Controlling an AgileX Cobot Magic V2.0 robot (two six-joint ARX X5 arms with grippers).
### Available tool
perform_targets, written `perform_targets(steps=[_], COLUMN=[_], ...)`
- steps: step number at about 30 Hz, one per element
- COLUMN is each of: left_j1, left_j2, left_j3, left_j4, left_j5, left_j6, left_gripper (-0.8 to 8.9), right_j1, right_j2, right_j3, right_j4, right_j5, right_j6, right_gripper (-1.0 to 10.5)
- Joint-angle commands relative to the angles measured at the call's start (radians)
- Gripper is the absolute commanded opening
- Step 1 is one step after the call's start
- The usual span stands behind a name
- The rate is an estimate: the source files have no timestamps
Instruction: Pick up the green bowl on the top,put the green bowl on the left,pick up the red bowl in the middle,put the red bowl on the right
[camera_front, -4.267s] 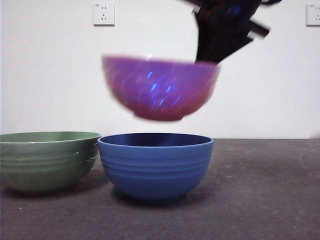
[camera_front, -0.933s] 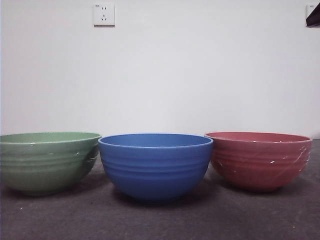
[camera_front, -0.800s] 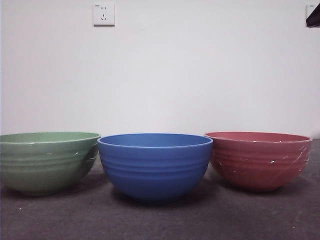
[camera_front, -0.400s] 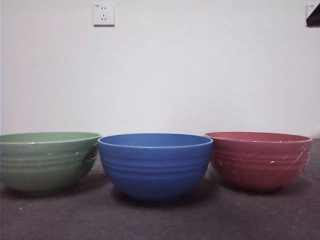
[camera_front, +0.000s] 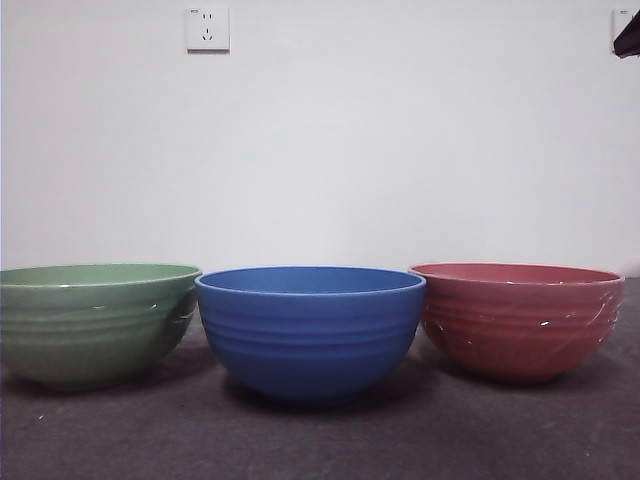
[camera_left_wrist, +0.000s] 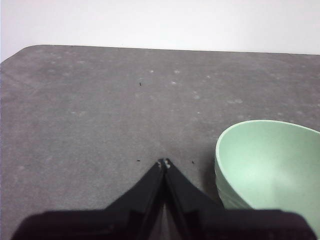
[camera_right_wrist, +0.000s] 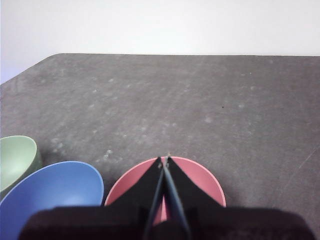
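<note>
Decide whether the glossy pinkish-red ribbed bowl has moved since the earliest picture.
Yes. The glossy pinkish-red ribbed bowl was held in the air above the blue ribbed bowl; now it stands on the dark table, right of that blue bowl.

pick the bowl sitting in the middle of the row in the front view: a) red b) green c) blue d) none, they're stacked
c: in the front view the blue bowl stands on the table between the green bowl at one end and the red bowl at the other, all three side by side, none stacked.
</note>
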Motion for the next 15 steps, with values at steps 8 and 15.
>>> perform_targets(steps=[8, 15], left_j1=[0.003, 0.003], left_j2=[-0.002, -0.002], left_j3=[-0.016, -0.016], left_j4=[0.002, 0.002], left_j5=[0.000, 0.000], left_j6=[0.004, 0.004], left_gripper=[-0.03, -0.03], right_j1=[0.000, -0.006], right_j2=[0.000, -0.063], right_j3=[-0.004, -0.006], right_j4=[0.005, -0.028], right_j5=[0.003, 0.039], right_j6=[0.009, -0.057], right_gripper=[-0.2, -0.2])
